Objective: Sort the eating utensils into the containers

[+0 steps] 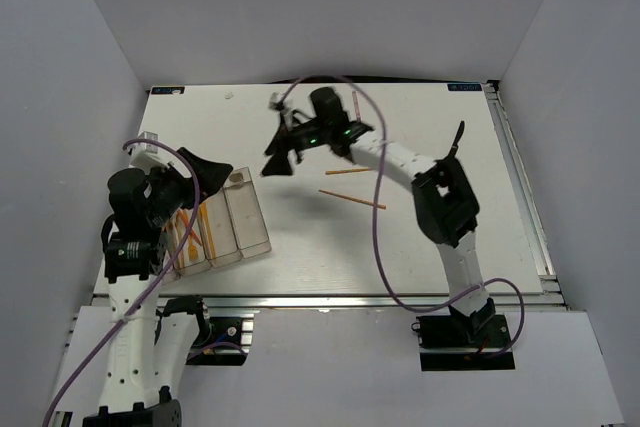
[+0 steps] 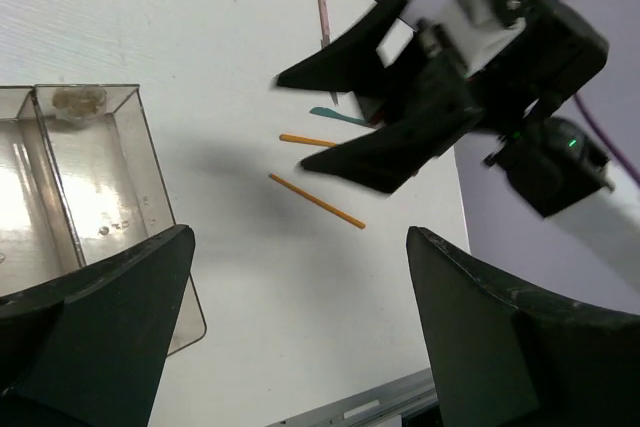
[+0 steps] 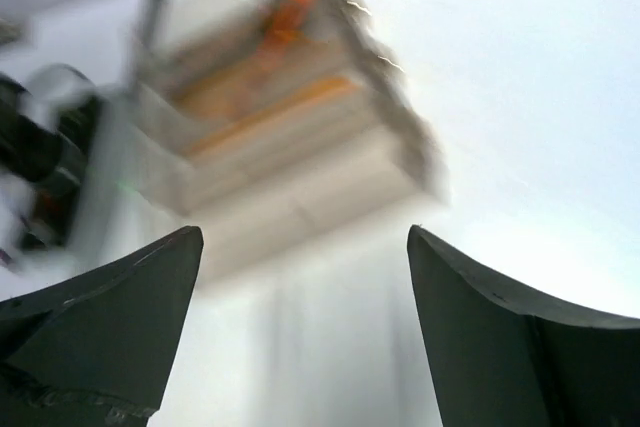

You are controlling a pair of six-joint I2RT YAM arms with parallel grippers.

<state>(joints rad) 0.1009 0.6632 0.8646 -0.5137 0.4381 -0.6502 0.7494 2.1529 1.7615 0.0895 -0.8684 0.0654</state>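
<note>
Left claw (image 1: 190, 182), jaws apart and empty, hangs over the containers (image 1: 245, 239) at the near left corner of the counter (image 1: 450, 257). Orange utensils (image 1: 186, 230) lie in them lengthwise, pointing near to far. Mid-counter, a slanted orange stick (image 1: 352, 199) and a level orange stick (image 1: 347, 172) lie across, right of the right claw (image 2: 295, 119), which is spread wide on nothing. A pink-handled knife (image 1: 355, 104) points at the far edge.
</note>
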